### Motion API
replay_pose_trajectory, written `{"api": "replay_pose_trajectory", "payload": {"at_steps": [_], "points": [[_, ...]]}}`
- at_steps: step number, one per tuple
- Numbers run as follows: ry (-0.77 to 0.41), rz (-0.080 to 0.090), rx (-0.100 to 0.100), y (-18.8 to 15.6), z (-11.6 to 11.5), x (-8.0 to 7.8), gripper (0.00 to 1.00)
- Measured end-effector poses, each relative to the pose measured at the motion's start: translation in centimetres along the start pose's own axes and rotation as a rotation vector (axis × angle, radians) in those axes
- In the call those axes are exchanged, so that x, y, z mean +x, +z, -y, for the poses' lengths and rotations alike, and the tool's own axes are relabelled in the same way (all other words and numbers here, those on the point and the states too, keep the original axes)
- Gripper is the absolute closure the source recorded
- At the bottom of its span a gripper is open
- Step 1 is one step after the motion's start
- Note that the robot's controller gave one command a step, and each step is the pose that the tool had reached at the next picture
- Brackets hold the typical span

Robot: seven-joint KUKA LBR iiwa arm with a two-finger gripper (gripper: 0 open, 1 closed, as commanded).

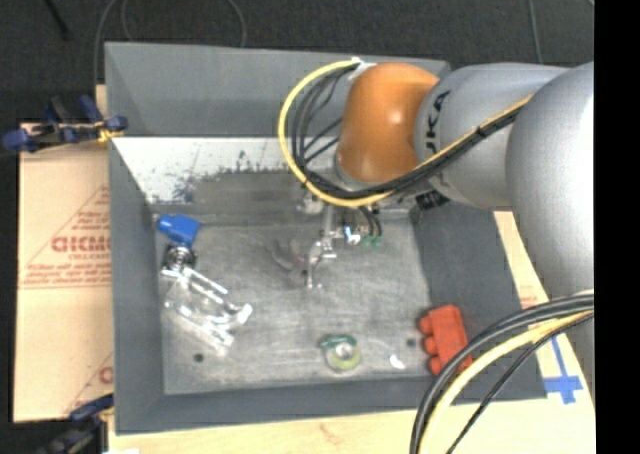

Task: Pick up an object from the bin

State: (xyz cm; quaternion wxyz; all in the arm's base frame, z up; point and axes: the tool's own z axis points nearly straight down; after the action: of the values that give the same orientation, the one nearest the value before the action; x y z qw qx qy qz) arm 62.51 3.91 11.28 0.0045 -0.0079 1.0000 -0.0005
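Camera view puts the end effector (pixel 318 260) low over the middle of the grey bin (pixel 135 272) floor; you cannot tell whether it is open or closed. Nearest to it, a greenish ring (pixel 341 353) lies at lower centre. A clear plastic piece (pixel 205 304) and a blue piece (pixel 178 230) lie at left, and a red block (pixel 443 334) at lower right.

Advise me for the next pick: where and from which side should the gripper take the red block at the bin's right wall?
Probably from straight above, across the narrower width of the red block: it lies flat beside the bin's right wall, so a sideways approach looks blocked.
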Motion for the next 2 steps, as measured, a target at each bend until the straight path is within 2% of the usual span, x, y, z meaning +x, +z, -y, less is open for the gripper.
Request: {"api": "replay_pose_trajectory", "payload": {"at_steps": [1, 2], "points": [[-0.002, 0.003, -0.002, 3.94, -1.54, 0.85, 0.00], [-0.002, 0.000, -0.002, 3.64, -1.45, 0.58, 0.00]]}}
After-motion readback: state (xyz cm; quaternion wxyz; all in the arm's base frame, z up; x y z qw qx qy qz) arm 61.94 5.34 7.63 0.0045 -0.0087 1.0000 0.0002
